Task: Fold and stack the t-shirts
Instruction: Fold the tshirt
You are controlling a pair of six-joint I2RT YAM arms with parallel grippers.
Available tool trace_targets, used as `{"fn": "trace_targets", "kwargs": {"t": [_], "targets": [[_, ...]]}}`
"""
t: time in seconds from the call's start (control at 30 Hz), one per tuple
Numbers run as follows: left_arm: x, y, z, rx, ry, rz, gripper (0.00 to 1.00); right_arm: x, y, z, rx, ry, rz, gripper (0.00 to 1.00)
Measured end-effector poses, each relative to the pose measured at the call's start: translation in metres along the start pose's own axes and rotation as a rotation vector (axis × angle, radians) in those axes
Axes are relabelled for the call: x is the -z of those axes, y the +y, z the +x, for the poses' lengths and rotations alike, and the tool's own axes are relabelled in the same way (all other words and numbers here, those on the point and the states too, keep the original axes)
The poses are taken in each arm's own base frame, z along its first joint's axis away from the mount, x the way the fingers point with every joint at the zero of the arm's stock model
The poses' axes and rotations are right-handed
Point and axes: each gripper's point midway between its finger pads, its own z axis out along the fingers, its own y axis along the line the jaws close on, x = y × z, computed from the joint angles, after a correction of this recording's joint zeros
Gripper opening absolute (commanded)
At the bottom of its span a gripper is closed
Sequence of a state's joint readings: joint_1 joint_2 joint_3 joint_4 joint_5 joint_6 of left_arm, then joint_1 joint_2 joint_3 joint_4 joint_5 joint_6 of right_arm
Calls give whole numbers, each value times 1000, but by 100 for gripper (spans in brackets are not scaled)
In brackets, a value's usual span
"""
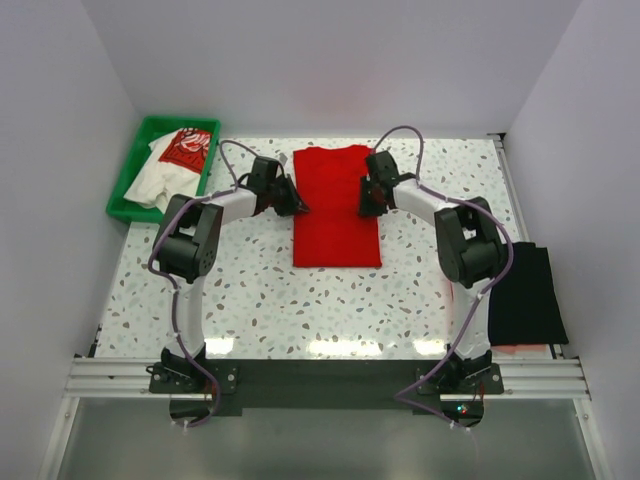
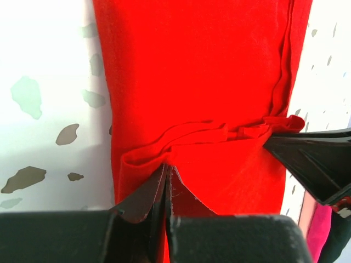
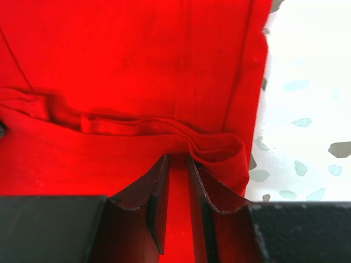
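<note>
Folding red t-shirt (image 1: pixel 337 235) on tabletop (image 1: pixel 260 300). Left hand (image 2: pixel 166 167) pinches 9 o'clock edge, right hand (image 3: pixel 176 159) pinches 3 o'clock edge. Next, likely: lift both together, fold toward 6 o'clock.

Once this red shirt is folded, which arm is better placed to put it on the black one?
Right, probably: the black t-shirt lies beside the right arm, far from the left end effector.

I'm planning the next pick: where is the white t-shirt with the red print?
In the top view, the white cloth t-shirt with the red print lies crumpled in the green plastic tray at the far left corner of the table.
</note>
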State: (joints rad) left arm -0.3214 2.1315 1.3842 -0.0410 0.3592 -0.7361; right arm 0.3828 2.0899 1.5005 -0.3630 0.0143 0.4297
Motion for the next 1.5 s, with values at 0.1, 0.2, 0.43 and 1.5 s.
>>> {"fn": "trace_targets", "kwargs": {"t": [0.1, 0.2, 0.43, 1.5], "targets": [[0, 2, -1, 1, -8, -11, 5, 0, -3, -4, -33, -8, -2, 26], [-1, 4, -3, 1, -17, -22, 5, -1, -5, -5, -73, -11, -11, 27], [-1, 8, -2, 5, -23, -34, 5, 0, -11, -8, -161, -14, -49, 29], [46, 34, 52, 129, -101, -41, 3, 22, -6, 43, -169, 0, -117, 29]]}}
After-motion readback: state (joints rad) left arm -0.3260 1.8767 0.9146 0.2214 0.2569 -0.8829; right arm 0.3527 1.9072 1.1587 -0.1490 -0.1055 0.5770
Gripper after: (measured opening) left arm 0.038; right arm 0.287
